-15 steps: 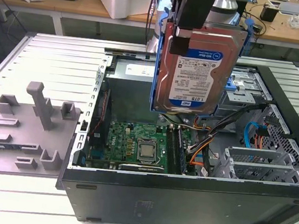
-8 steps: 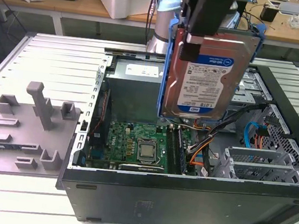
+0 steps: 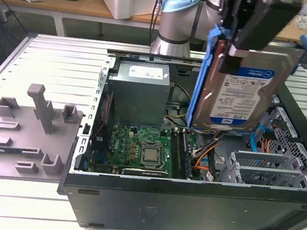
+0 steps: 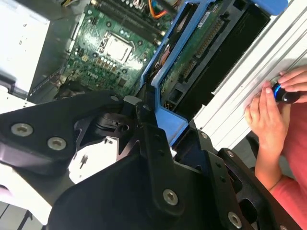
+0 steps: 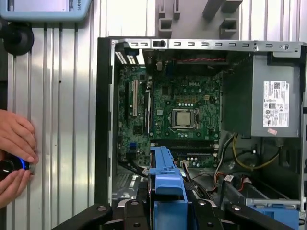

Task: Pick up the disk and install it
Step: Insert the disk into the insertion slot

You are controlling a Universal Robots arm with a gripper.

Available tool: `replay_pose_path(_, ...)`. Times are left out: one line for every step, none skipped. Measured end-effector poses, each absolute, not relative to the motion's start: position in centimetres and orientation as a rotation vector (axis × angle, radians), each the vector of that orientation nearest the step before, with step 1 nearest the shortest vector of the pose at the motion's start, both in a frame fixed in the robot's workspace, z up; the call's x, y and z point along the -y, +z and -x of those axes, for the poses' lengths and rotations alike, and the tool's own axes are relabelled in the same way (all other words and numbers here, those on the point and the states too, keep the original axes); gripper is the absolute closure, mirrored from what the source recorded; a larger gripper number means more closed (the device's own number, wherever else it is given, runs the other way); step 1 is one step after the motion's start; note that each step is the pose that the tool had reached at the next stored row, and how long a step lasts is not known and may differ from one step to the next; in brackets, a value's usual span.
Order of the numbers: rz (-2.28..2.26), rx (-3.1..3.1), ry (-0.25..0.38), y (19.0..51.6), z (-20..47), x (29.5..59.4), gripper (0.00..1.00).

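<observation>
The black gripper (image 3: 246, 45), upper right of the exterior view, is clamped on the top edge of the disk (image 3: 238, 86), which hangs upright and slightly tilted from it, label facing the camera, blue carrier frame running down its side toward the exterior view's left. The disk is held in the air above the open computer case (image 3: 187, 203), clear of the floor of the case, over the tangle of cables between the motherboard (image 3: 138, 147) and the grey metal drive cage (image 3: 270, 168) at lower right. In the second wrist view the gripper (image 4: 165, 127) pinches the blue frame, and the green motherboard shows beside it. In the first wrist view the gripper (image 5: 168, 208) holds the blue frame of the disk (image 5: 165, 172) edge-on above the case. The gripper's upper body is cut off by the top of the exterior view, and the disk's upper edge is hidden behind its fingers. The grey power supply (image 3: 139, 91) sits at the back of the case. A person's hands (image 5: 17, 139) rest on the slotted table (image 3: 48, 57) beside the case, around a small dark object (image 5: 9, 165) with a blue glow that is hard to make out
</observation>
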State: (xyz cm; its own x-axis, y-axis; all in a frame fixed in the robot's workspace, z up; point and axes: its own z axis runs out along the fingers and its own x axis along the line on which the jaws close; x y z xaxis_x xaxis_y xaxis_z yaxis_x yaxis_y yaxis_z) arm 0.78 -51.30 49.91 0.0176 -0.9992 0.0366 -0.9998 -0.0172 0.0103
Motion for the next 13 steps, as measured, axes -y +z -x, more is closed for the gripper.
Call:
replay_pose_path(-2.219,2.18,0.026,49.9,-1.2,51.4,0.63)
replay_pose_path(-2.221,2.182,0.022,49.9,-1.5,51.5,0.63)
replay_pose_path(-2.223,2.185,0.016,49.9,-1.9,51.7,0.63)
replay_pose_path(-2.225,2.187,0.012,49.9,-2.2,51.7,0.63)
replay_pose_path(-2.228,2.189,0.007,49.9,-2.5,51.8,0.63)
replay_pose_path(-2.23,2.191,0.002,49.9,-2.9,52.0,0.63)
replay_pose_path(-2.232,2.192,-0.001,49.9,-3.1,52.0,0.63)
replay_pose_path(-2.234,2.195,-0.006,49.9,-3.6,52.2,0.63)
replay_pose_path(-2.235,2.196,-0.008,49.9,-4.1,52.4,0.63)
replay_pose_path(-2.236,2.196,-0.009,49.9,-4.4,52.5,0.63)
replay_pose_path(-2.236,2.197,-0.01,49.8,-4.7,52.6,0.63)
replay_pose_path(-2.236,2.197,-0.011,49.8,-5.1,52.7,0.63)
replay_pose_path(-2.237,2.198,-0.012,49.8,-5.5,52.8,0.63)
